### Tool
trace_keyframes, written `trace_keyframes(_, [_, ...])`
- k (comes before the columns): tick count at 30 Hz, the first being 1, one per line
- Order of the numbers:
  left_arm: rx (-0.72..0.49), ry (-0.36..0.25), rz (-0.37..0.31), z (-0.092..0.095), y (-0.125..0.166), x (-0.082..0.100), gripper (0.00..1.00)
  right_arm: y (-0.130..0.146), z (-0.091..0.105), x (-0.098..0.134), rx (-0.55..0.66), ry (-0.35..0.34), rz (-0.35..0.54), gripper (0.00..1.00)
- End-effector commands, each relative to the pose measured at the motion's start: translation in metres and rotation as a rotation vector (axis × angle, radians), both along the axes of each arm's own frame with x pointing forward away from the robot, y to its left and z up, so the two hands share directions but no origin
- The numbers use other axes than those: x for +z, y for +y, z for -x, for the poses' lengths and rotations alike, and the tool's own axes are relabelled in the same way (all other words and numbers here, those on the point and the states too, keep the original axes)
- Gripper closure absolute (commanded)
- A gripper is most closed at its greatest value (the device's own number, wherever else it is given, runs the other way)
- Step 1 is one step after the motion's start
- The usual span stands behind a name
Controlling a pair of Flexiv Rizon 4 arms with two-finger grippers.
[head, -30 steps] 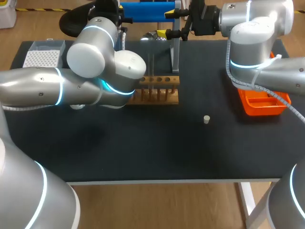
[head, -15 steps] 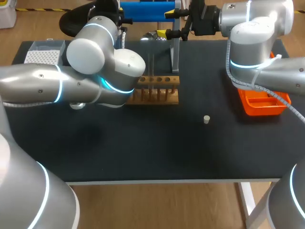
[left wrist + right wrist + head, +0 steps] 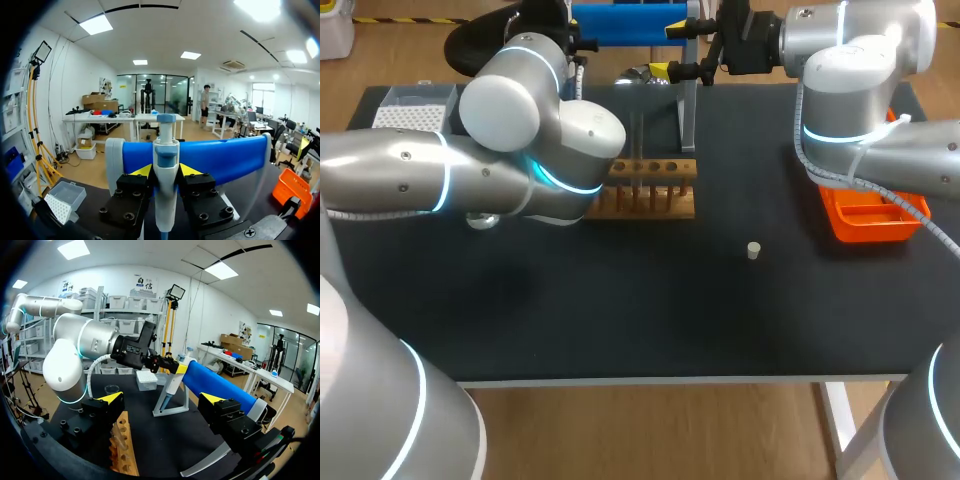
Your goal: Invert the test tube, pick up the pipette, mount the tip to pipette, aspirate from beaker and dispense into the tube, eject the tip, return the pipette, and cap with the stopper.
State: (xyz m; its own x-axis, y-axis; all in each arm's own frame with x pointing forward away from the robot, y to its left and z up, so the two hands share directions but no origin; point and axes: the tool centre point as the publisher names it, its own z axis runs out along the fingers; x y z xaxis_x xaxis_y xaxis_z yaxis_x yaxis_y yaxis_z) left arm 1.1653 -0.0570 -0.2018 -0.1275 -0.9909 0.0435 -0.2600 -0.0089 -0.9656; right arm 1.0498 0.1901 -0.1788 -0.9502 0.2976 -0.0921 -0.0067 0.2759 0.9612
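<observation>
The left arm (image 3: 410, 180) is holding still; the left gripper (image 3: 166, 171) is grasping the pipette (image 3: 165, 200) at the blue stand (image 3: 225, 155), so lifting it clear is coming next. The right gripper (image 3: 163, 398) is hanging released near the stand.

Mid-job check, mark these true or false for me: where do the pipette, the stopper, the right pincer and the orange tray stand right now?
1. The left pincer has both fingers against the pipette. True.
2. The stopper sits in the wooden rack. False: it lies on the table, apart from the rack.
3. The right pincer is clamped shut. False: it is open and empty, over the rack.
4. The orange tray is at the table's right side. True.
</observation>
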Motion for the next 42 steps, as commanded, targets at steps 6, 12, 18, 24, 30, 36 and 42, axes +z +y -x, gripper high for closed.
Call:
trace_keyframes(6, [-0.012,-0.001,0.007,0.001,-0.002,0.003,0.00,-0.001,0.001,0.001,0.000,0.001,0.002,0.00])
trace_keyframes(12, [-0.014,-0.017,0.004,0.006,-0.005,0.012,0.00,-0.001,0.001,0.001,0.000,0.001,0.002,0.00])
trace_keyframes(18, [-0.016,-0.060,-0.004,0.011,-0.006,0.031,0.00,-0.001,0.001,0.001,0.000,0.001,0.002,0.00])
trace_keyframes(24, [-0.064,-0.107,-0.043,0.023,-0.013,0.062,0.00,-0.001,0.001,0.001,0.000,0.001,0.002,0.00])
trace_keyframes(30, [-0.279,-0.145,-0.060,0.049,-0.017,0.084,0.00,-0.001,0.001,0.001,0.000,0.001,0.002,0.00])
trace_keyframes(36, [-0.476,-0.152,-0.076,0.087,-0.023,0.092,0.00,-0.001,0.001,0.001,0.000,0.001,0.002,0.00])
trace_keyframes(42, [-0.604,-0.154,-0.081,0.126,-0.015,0.095,0.00,-0.001,0.001,0.001,0.000,0.001,0.002,0.00])
